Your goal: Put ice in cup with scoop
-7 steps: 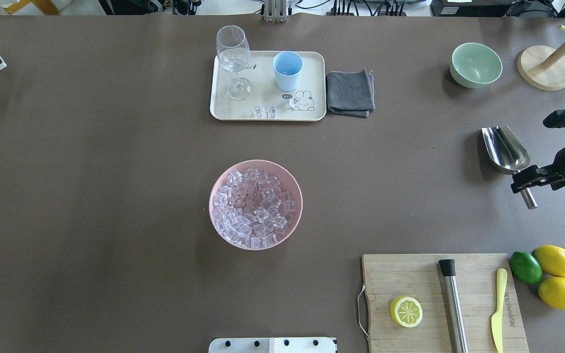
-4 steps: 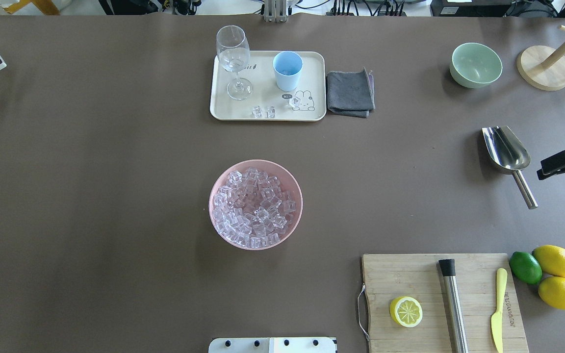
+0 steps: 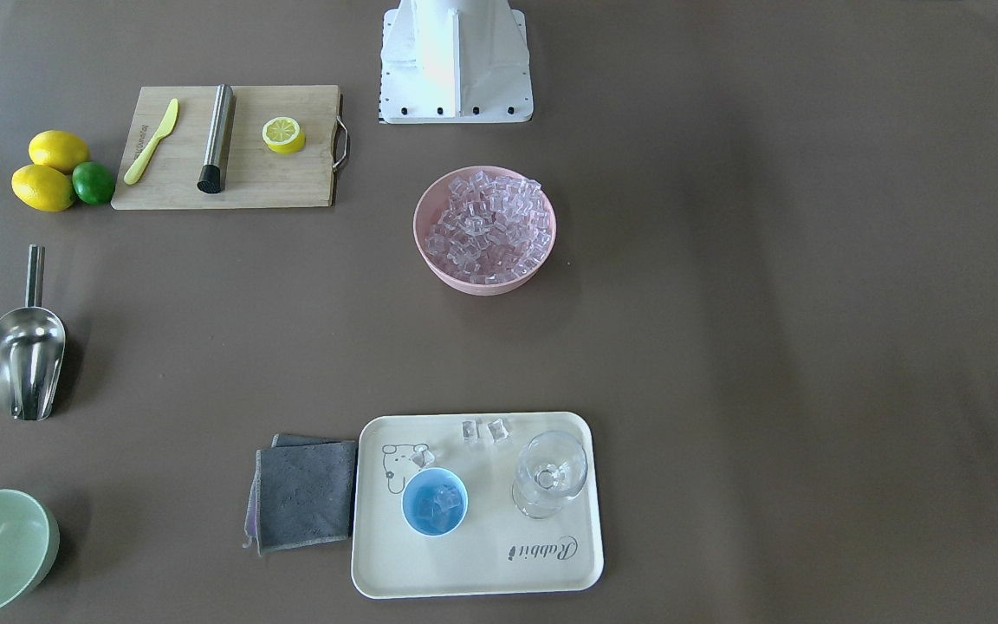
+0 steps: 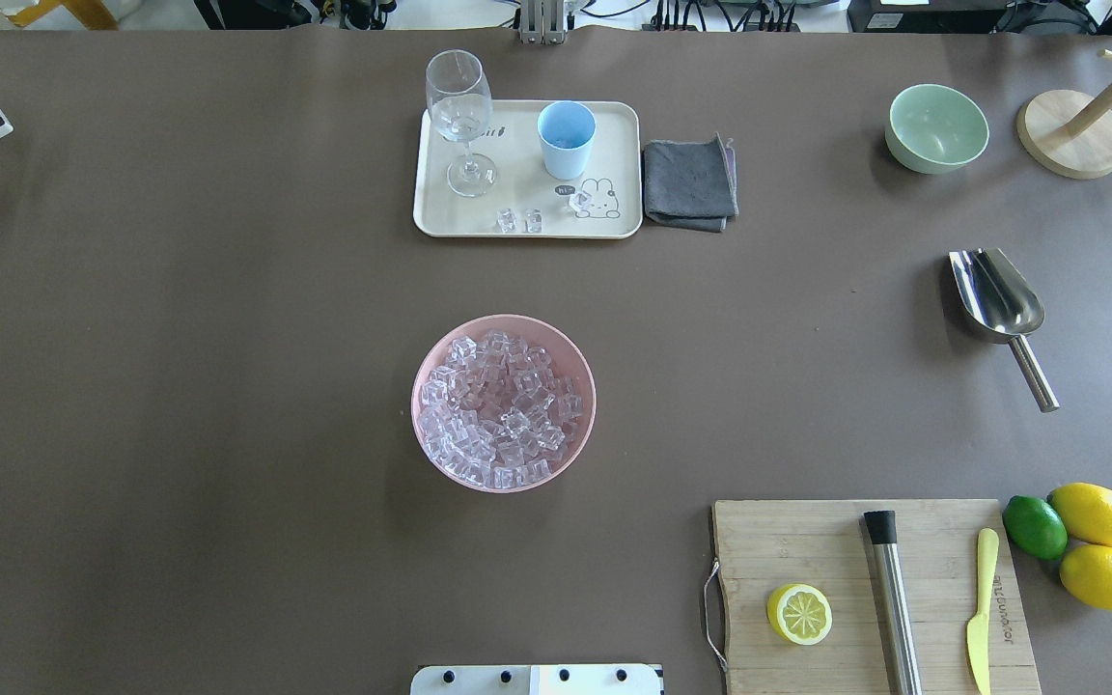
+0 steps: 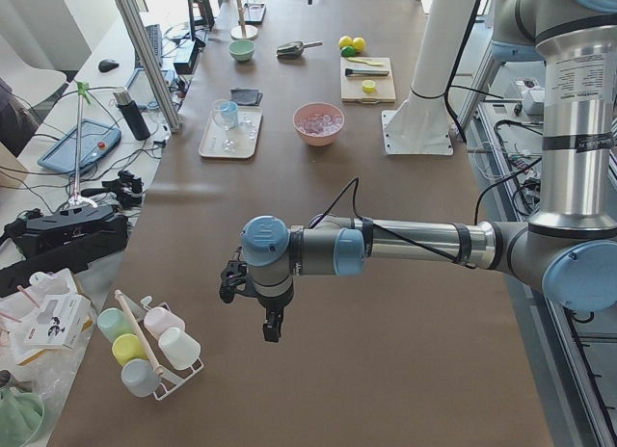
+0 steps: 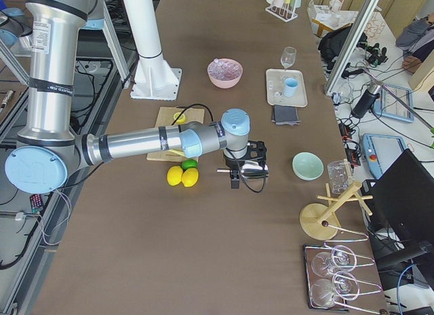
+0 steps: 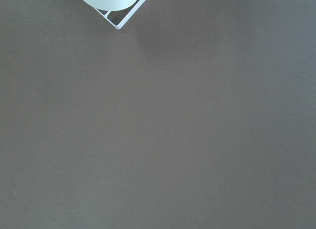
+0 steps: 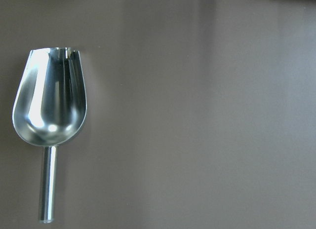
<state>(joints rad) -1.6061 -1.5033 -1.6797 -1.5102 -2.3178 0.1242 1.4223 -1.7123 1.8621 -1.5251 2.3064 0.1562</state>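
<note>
The steel scoop (image 4: 998, 297) lies on the table at the right, trough away from the robot; the right wrist view shows it empty (image 8: 49, 105). The light-blue cup (image 4: 566, 138) stands on a cream tray (image 4: 440, 217) and holds a few ice cubes (image 3: 438, 504). Most of the ice (image 4: 498, 405) fills a pink bowl (image 4: 587, 372) at the table's centre. A few cubes (image 4: 518, 221) lie loose on the tray. My right gripper (image 6: 239, 174) hangs by the scoop and my left gripper (image 5: 273, 327) over bare table; I cannot tell whether either is open or shut.
A wine glass (image 4: 459, 106) stands on the tray, a grey cloth (image 4: 689, 181) beside it. A green bowl (image 4: 936, 127) and wooden stand (image 4: 1072, 135) are at the far right. A cutting board (image 4: 807, 541) holds a steel cylinder (image 4: 892, 603), knife and lemon half.
My right gripper has drawn back to the right, away from the scoop's handle and out of the overhead view. The scoop stays on the table.
</note>
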